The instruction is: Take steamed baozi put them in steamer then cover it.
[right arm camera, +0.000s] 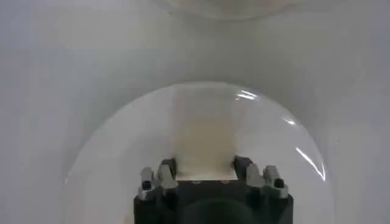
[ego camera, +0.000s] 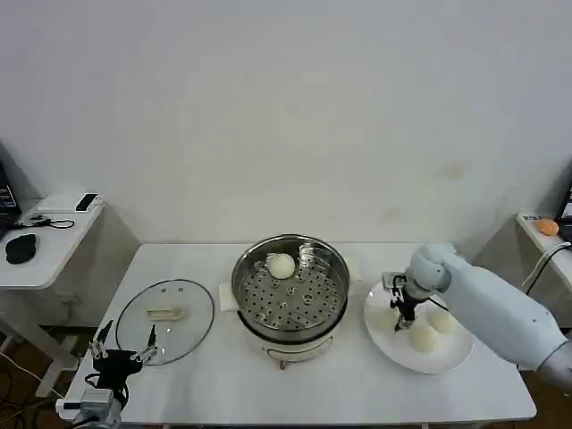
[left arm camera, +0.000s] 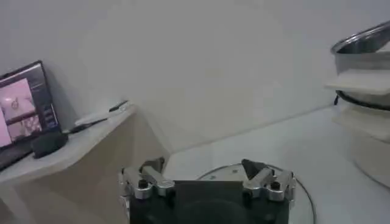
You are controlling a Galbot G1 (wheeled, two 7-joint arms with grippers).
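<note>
text: none legible | labels: none | laptop screen (left arm camera: 21,100): unreadable

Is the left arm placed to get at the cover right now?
Probably yes. The left gripper, fingers open, sits at the cover's near edge; the cover lies flat, handle up, nothing on it. The right gripper is over the plate.

Right gripper (right arm camera: 205,173): dark body, grey metal fingers (right arm camera: 166,175) spread apart, cream-white baozi (right arm camera: 205,141) between them, filling gap. Round flat white plate (right arm camera: 109,158) beneath, glare streaks on rim. White table surface (right arm camera: 73,67) around plate. Pale curved object (right arm camera: 225,6) at frame edge, identity unclear.
</note>
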